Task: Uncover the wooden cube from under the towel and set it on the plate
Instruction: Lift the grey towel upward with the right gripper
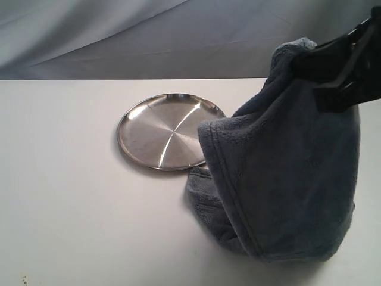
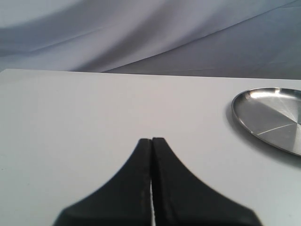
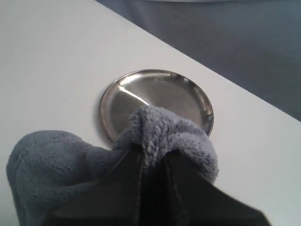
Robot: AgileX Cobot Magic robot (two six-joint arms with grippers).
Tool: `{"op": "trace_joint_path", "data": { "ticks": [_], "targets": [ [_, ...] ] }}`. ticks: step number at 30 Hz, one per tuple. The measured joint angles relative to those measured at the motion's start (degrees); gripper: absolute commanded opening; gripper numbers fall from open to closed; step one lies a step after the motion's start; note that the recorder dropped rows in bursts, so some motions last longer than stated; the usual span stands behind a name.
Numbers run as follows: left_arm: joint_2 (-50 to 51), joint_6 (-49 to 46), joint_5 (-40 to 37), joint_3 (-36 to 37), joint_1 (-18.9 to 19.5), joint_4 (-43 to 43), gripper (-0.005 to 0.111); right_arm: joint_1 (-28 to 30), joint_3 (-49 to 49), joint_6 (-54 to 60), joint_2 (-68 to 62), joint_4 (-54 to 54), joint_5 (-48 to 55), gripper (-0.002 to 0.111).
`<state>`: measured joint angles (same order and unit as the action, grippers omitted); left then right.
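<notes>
While our right hand (image 3: 153, 155) pinches the towel (image 1: 286, 179) up just right of the plate (image 1: 161, 134), we can't see the wooden cube, probably hidden below that hand. Left hand (image 2: 151, 141) is shut, empty.

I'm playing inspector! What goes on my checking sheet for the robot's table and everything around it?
Surface: white table, smooth.
Job's things: towel hangs from the right gripper, its lower folds reaching the table; plate shows nothing on its visible part; wooden cube not seen.
Clutter: nothing seen.
Grippers: right gripper shut on the towel; left gripper shut, holding nothing.
Cables: nothing seen.
Surroundings: grey cloth backdrop.
</notes>
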<state>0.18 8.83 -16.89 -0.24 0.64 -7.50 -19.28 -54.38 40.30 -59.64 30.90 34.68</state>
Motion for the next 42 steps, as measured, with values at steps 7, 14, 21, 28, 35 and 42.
{"op": "trace_joint_path", "data": {
  "ticks": [7, 14, 21, 28, 35, 42],
  "targets": [
    [0.00, 0.00, 0.00, 0.00, 0.00, 0.00, 0.000, 0.00, 0.00, 0.00, 3.73, 0.10, -2.92, 0.000],
    [0.00, 0.00, 0.00, 0.00, 0.00, 0.00, 0.000, 0.00, 0.00, 0.00, 6.82, 0.84, -5.30, 0.000],
    [0.00, 0.00, 0.00, 0.00, 0.00, 0.00, 0.000, 0.00, 0.00, 0.00, 6.84, 2.26, -5.19, 0.000],
    [0.00, 0.00, 0.00, 0.00, 0.00, 0.00, 0.000, 0.00, 0.00, 0.00, 6.84, 5.15, -6.06, 0.000],
    [0.00, 0.00, 0.00, 0.00, 0.00, 0.00, 0.000, 0.00, 0.00, 6.47, 8.05, 15.89, -11.33, 0.000],
    [0.00, 0.00, 0.00, 0.00, 0.00, 0.00, 0.000, 0.00, 0.00, 8.10, 12.25, 17.48, -17.98, 0.000]
  ]
}}
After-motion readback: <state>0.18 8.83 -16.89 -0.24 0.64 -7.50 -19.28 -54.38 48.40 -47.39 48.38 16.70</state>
